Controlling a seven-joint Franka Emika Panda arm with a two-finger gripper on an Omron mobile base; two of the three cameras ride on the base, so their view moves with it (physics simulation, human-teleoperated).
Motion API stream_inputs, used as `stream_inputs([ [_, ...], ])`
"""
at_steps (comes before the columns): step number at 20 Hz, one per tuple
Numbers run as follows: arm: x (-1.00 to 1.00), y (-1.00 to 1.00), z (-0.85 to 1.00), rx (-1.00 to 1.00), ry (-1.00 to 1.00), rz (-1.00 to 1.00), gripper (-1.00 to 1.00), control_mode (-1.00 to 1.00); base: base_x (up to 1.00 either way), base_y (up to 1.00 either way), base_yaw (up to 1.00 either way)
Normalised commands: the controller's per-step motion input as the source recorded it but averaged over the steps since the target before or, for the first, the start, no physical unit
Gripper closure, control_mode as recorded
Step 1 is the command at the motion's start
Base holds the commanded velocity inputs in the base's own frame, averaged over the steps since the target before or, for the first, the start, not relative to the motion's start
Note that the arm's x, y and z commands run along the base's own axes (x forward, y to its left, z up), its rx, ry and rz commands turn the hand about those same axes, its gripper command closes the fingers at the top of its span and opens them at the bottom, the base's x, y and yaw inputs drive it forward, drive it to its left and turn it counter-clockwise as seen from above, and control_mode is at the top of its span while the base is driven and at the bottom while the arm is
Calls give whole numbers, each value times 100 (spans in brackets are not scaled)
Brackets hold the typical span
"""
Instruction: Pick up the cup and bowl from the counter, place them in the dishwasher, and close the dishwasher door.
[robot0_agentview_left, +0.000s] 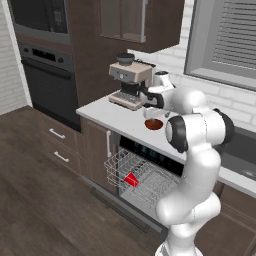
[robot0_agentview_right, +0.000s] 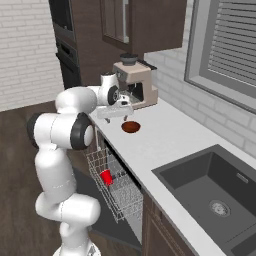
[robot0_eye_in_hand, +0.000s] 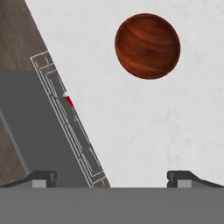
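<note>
The reddish-brown bowl (robot0_agentview_left: 153, 124) (robot0_agentview_right: 131, 127) (robot0_eye_in_hand: 148, 46) sits on the pale counter (robot0_agentview_left: 107, 114) (robot0_agentview_right: 167, 140) near its front edge. My gripper (robot0_agentview_left: 157, 114) (robot0_agentview_right: 116, 112) (robot0_eye_in_hand: 112, 177) hangs just above the counter beside the bowl, open, with nothing between its fingers. The red cup (robot0_agentview_left: 131, 180) (robot0_agentview_right: 106, 177) (robot0_eye_in_hand: 69, 101) lies in the pulled-out wire rack (robot0_agentview_left: 122, 167) (robot0_agentview_right: 112, 192) of the dishwasher (robot0_agentview_left: 150, 157). The dishwasher door (robot0_agentview_left: 117, 205) (robot0_eye_in_hand: 30, 118) is folded down flat below the rack.
A beige coffee machine (robot0_agentview_left: 130, 82) (robot0_agentview_right: 136, 82) stands at the counter's far end behind the bowl. A black wall oven (robot0_agentview_left: 47, 85) is to the left. The dark sink (robot0_agentview_right: 215, 190) is set in the counter to the right. A cabinet door with a silver handle adjoins the dishwasher.
</note>
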Motion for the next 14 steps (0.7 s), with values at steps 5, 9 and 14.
stream_inputs([
  [5, 62, 3, -13, 0, 0, 9, -100, -100, 0, 0, 0],
  [9, 58, 2, -49, -4, 4, 6, -100, -100, 0, 0, 0],
  [14, 40, 0, -49, -8, 14, 1, -100, -100, 0, 0, 0],
])
